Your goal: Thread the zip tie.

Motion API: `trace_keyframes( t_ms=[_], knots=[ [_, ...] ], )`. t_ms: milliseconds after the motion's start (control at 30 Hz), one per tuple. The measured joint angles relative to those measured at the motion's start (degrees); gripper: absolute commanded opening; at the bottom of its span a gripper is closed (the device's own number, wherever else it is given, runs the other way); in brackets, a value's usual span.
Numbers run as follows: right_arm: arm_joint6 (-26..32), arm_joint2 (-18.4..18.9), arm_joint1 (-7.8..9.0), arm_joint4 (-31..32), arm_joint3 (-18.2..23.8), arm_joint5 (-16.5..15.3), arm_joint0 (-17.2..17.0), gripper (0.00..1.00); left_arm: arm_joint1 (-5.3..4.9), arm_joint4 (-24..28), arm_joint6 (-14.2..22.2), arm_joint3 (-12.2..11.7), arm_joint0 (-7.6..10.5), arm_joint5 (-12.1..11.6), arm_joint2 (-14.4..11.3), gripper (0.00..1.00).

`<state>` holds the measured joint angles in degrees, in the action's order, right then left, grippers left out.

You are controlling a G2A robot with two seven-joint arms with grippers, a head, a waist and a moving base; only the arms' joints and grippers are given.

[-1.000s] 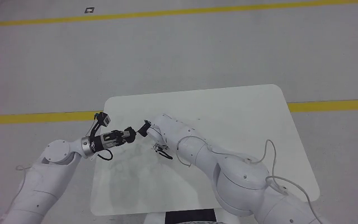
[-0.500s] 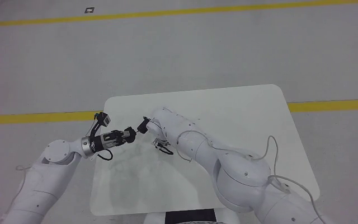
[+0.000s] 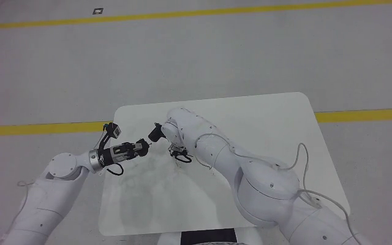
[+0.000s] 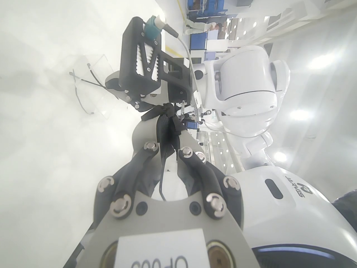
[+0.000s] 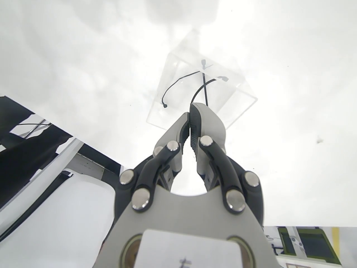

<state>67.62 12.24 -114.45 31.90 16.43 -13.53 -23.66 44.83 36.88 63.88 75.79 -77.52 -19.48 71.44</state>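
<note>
Left gripper [image 4: 166, 136] clamped on zip tie [image 4: 161, 179] — long axis along the fingers, tail toward wrist; right gripper [image 5: 190, 119] pinched closed.

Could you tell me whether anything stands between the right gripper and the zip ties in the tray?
Nothing visible does. The right gripper, fingers shut, hangs over the clear tray, and the zip ties lie in it with nothing seen between.
</note>
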Motion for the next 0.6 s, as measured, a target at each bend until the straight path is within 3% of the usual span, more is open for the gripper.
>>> trace_keyframes(
  t_ms=[233, 600],
  knots=[
    [-1.91, 2.42, 0.39, -2.56, -1.83, -2.25, 1.50, 0.00, 0.00, 0.00, 0.00, 0.00, 0.00, 0.00, 0.00, 0.00],
    [-8.52, 6.68, 2.45, -6.83, -4.41, -5.84, 2.38, 0.00, 0.00, 0.00, 0.00, 0.00, 0.00, 0.00, 0.00, 0.00]
  ],
)
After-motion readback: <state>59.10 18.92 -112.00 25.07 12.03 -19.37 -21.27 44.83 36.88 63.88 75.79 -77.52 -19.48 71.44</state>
